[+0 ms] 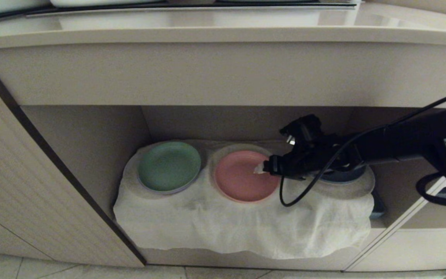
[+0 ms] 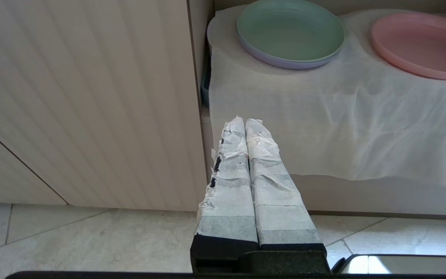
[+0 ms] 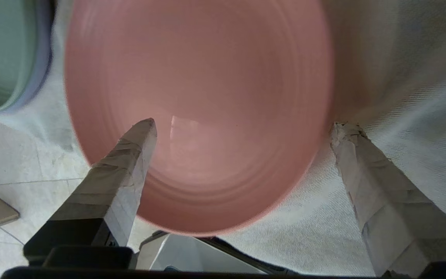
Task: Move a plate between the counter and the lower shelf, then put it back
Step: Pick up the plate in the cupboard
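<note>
Where the cloth humps: round, shallow salmon-pink plate, low-rimmed.

Salmon-pink plate beside a pale green plate, both on off-white gauzy cloth. Beige counter above; ribbed beige door; black arm.

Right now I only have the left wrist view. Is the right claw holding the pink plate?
Observer: No. The right claw is open. One finger is over the plate and the other is outside its rim, above the cloth.
Operator: Is anything beyond the plate on the right?
Observer: Yes, a dark blue plate, mostly hidden under the right arm.
Operator: What is above the niche?
Observer: The counter runs across the top, over the lower shelf.
</note>
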